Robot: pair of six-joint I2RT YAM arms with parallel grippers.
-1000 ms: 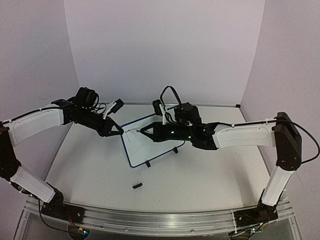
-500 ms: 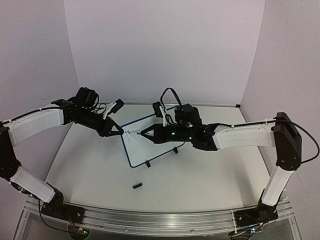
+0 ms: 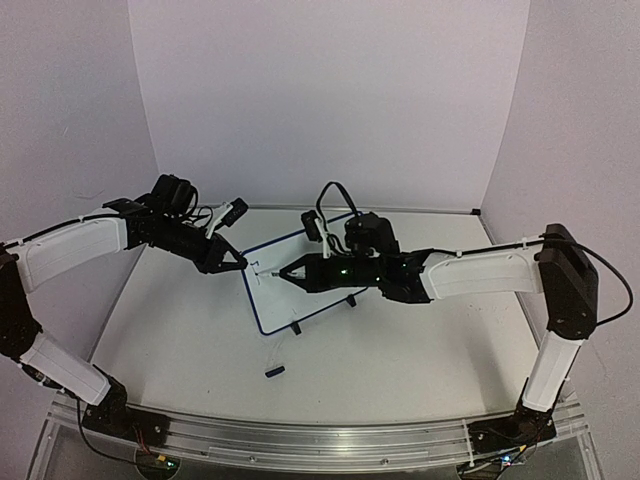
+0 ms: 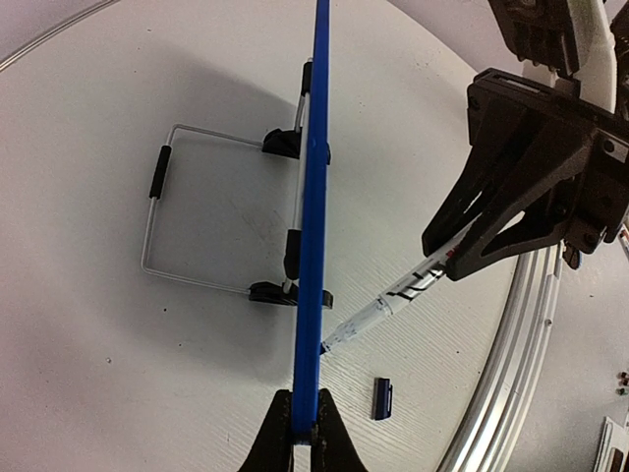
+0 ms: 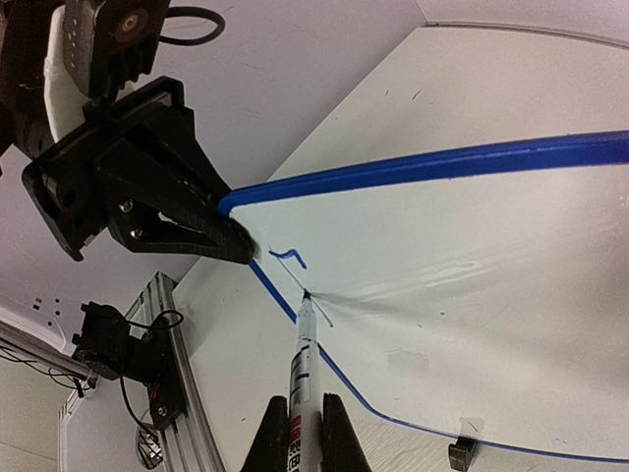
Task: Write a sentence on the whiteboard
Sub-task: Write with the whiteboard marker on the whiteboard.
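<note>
Blue-framed white whiteboard (image 5: pixel 491 246), blue pen strokes (image 5: pixel 289 256)

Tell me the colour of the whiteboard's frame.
The whiteboard frame is blue, clearest in the right wrist view.

You have long white plastic arm shells (image 3: pixel 75 250), boxy black joint housings (image 3: pixel 570 290), a looping black cable (image 5: pixel 197 10) and tiny green lights (image 3: pixel 343 267).
</note>
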